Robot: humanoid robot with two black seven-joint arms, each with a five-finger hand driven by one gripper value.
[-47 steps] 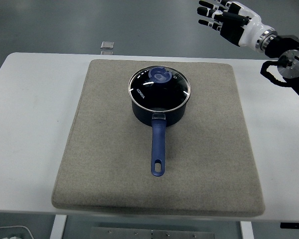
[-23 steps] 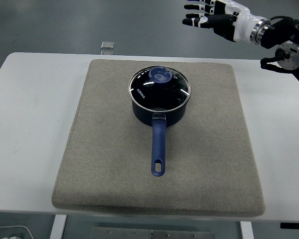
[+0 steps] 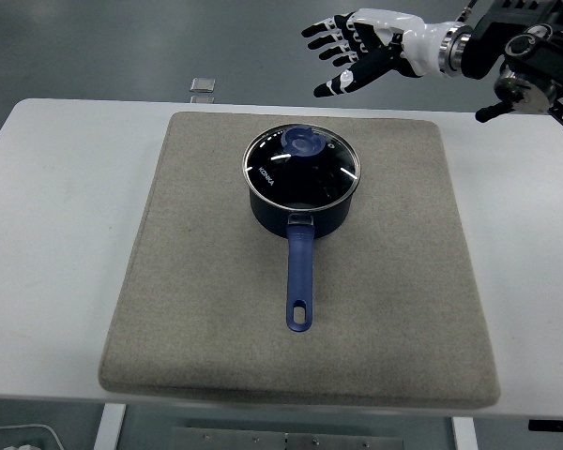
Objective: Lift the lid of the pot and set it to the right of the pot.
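A white table carries a grey felt mat, with dark floor beyond its far edge. A dark blue pot sits on the mat's far half, its glass lid on, handle toward the near edge. The mat lies bare to the pot's right. The right hand, fingers spread and holding nothing, hovers above the mat's far edge.

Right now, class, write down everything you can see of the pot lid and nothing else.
The pot lid is round, of dark see-through glass with a bright metal rim and a blue knob near its far side. White lettering shows on its left part. It sits flat and closed on the dark blue pot, on the grey mat. Nothing else touches it; the right hand hovers open beyond it.
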